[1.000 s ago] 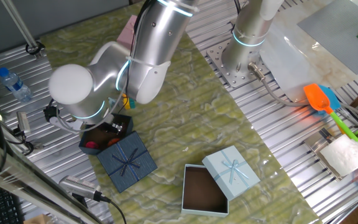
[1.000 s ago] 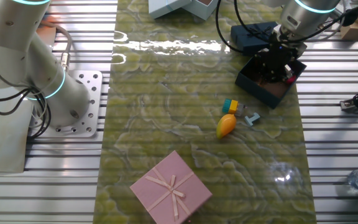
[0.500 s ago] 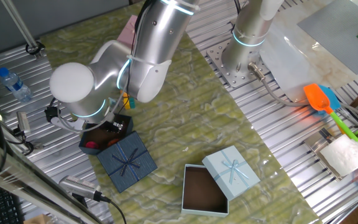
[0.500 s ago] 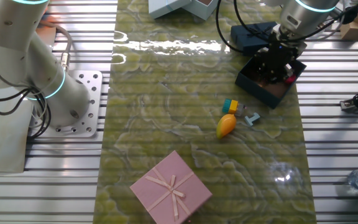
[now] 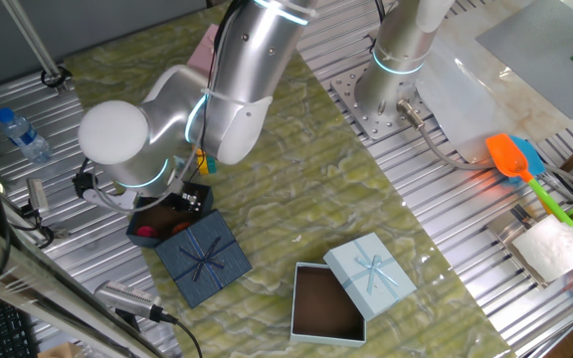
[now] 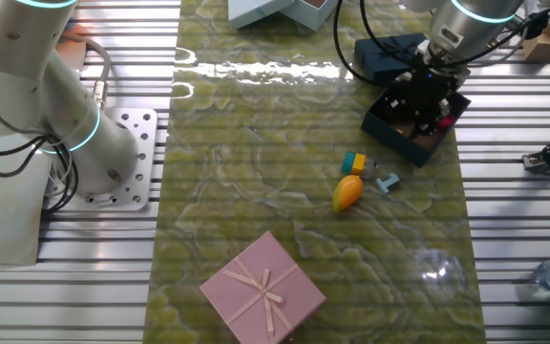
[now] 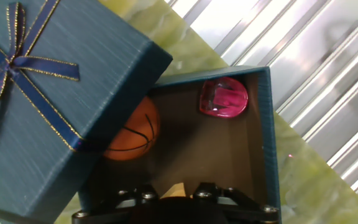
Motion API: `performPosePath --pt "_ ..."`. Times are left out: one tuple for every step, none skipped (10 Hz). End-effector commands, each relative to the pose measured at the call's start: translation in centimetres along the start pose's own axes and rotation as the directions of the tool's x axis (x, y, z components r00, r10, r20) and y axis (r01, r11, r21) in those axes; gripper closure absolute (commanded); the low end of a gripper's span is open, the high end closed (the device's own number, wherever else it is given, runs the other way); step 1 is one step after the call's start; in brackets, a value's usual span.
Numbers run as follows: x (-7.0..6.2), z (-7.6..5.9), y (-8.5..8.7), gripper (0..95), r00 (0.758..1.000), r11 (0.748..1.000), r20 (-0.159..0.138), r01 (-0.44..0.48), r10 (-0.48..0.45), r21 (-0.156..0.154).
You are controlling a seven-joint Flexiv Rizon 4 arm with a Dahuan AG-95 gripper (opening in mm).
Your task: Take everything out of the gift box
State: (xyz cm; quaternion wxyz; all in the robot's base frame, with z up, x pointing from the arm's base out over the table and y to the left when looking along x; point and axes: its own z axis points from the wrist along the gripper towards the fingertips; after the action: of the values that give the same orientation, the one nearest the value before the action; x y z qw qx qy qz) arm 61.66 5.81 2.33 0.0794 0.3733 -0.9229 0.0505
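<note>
The navy gift box point(image 5: 139, 221) stands open at the mat's edge; it also shows in the other fixed view point(image 6: 401, 137) and the hand view point(image 7: 265, 137). Its ribboned lid point(image 7: 48, 93) leans over one side point(image 5: 204, 257). Inside lie an orange basketball toy point(image 7: 134, 134) and a pink toy point(image 7: 224, 98). My gripper point(image 7: 174, 194) reaches down into the box point(image 6: 424, 96), and a small yellow piece point(image 7: 176, 189) sits between its jaws. An orange toy point(image 6: 348, 192), a yellow-teal block point(image 6: 353, 162) and a teal piece point(image 6: 386, 181) lie on the mat outside.
A pink box point(image 6: 264, 287) sits on the mat's near end in the other fixed view. A light blue box point(image 5: 326, 303) with its lid point(image 5: 371, 270) stands further along. A second arm's base point(image 5: 396, 60) and a water bottle point(image 5: 23, 134) flank the mat.
The gripper has shifted very slightly inside the gift box. The toys and boxes have not moved.
</note>
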Motion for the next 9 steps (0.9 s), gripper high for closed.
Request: performPosePath --pt "0.09 0.10 0.04 19.0 1.000 1.000 0.000 0.001 -0.001 -0.001" --pt "0.12 0.20 0.03 19.0 1.000 1.000 -0.004 0.000 0.000 0.000" --pt "0.19 0.39 0.02 19.0 1.000 1.000 -0.012 -0.001 0.001 -0.006" --pt "0.25 0.60 0.00 19.0 1.000 1.000 -0.026 -0.009 0.009 -0.016" --pt "0.25 0.61 -0.01 19.0 0.999 1.000 -0.039 -0.020 0.019 -0.020" --pt "0.25 0.61 -0.01 19.0 0.998 0.999 -0.052 -0.028 0.027 -0.018" --pt "0.25 0.62 -0.01 38.0 0.997 0.999 -0.065 -0.032 0.031 -0.017" --pt "0.25 0.62 -0.01 38.0 0.997 0.999 -0.070 -0.028 0.027 -0.015" --pt "0.27 0.61 -0.02 57.0 0.997 1.000 -0.074 -0.027 0.026 -0.014"
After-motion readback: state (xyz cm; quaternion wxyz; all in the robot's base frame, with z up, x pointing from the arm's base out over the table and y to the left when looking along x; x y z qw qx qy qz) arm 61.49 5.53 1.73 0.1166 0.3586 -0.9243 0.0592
